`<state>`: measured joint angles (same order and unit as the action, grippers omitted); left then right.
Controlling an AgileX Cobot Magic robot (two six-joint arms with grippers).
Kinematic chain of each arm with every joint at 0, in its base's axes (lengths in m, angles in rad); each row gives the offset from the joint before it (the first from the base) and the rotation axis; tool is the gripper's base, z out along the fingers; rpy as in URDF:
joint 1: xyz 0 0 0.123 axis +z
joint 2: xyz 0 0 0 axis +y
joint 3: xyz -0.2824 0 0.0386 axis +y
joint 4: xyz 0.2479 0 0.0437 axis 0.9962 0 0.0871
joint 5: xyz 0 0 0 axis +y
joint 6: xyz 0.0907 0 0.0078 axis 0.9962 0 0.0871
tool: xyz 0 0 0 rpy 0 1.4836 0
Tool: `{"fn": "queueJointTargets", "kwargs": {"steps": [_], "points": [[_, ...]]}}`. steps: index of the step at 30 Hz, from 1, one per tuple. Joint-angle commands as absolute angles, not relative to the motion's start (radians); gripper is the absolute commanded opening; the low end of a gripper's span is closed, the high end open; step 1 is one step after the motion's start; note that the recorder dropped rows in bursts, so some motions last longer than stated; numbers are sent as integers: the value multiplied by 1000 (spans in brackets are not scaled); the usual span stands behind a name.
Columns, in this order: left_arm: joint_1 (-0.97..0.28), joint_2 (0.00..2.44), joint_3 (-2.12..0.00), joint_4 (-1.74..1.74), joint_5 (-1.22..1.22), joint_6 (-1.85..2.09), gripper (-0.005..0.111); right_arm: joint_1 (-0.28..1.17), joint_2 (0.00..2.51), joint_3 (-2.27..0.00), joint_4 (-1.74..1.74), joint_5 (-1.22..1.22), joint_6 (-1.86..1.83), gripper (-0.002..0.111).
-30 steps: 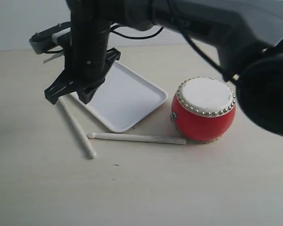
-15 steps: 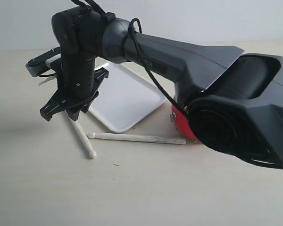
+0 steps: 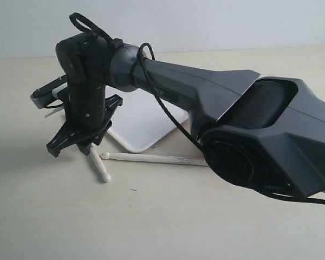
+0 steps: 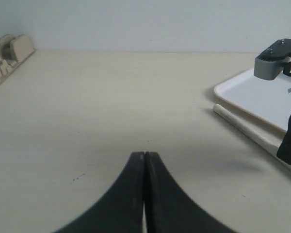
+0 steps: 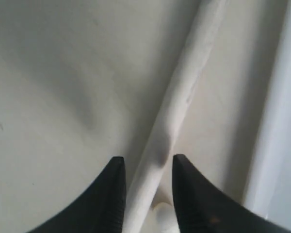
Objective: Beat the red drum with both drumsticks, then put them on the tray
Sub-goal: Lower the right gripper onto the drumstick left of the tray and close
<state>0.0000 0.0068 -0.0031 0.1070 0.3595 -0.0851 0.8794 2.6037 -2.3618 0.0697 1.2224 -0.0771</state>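
My right gripper (image 3: 71, 147) reaches across to the left side of the table and hangs low over one drumstick (image 3: 99, 165). In the right wrist view its jaws (image 5: 145, 162) are open and straddle that pale stick (image 5: 179, 97), with a gap on each side. The other drumstick (image 3: 157, 158) lies flat in front of the white tray (image 3: 138, 127), its rounded tip (image 5: 162, 213) close to the jaws. The red drum is hidden behind the right arm. My left gripper (image 4: 144, 154) is shut and empty above bare table, well away from the tray (image 4: 252, 94) and stick (image 4: 242, 125).
The big dark right arm (image 3: 249, 141) spans the middle and right of the exterior view. A beige fixture (image 4: 7, 51) sits at the table's far edge in the left wrist view. The tray's rim (image 5: 276, 121) runs close beside the straddled stick.
The right arm has swung further left and lowered its open jaws around the stick. Its body now covers the drum, which showed one second ago.
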Motion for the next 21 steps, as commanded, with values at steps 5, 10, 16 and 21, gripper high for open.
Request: {"fn": "queueJointTargets", "kwargs": {"steps": [5,10,16,21], "points": [[1,0,0,108,356,-83,0,884,2600,-2372,-11,1221,-24,33],[1,0,0,108,356,-83,0,884,2600,-2372,9,1221,-24,34],[1,0,0,108,356,-83,0,884,2600,-2372,27,1221,-24,36],[1,0,0,108,356,-83,0,884,2600,-2372,27,1221,-24,36]]}}
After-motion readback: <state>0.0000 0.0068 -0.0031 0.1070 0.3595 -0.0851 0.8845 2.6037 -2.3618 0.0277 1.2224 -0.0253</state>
